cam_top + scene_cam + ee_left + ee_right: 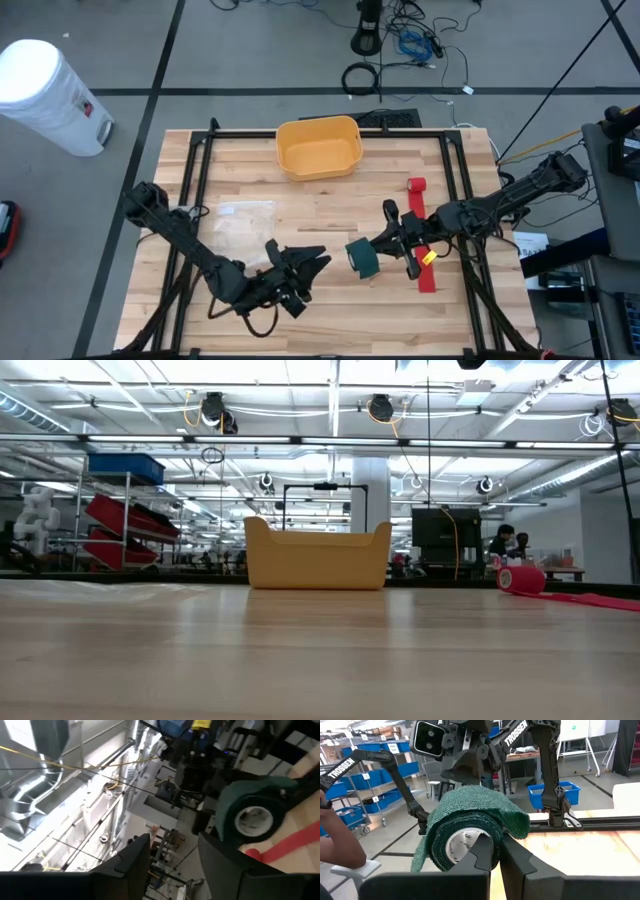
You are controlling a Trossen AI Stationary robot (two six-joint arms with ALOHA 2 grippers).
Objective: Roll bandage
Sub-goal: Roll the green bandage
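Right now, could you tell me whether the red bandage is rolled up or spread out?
Partly unrolled: the red bandage has a small roll at its far end, with a flat strip trailing toward the near edge of the table.

Green bandage roll [470,827]: coarse woven cloth, matt; bench [320,215]: smooth pale wood; yellow bin [318,147]: smooth plastic

Wooden table [250,260] with yellow bin [318,146], red bandage [420,235], plastic bag [238,222].

Green bandage roll [363,258] in right hand [392,240]
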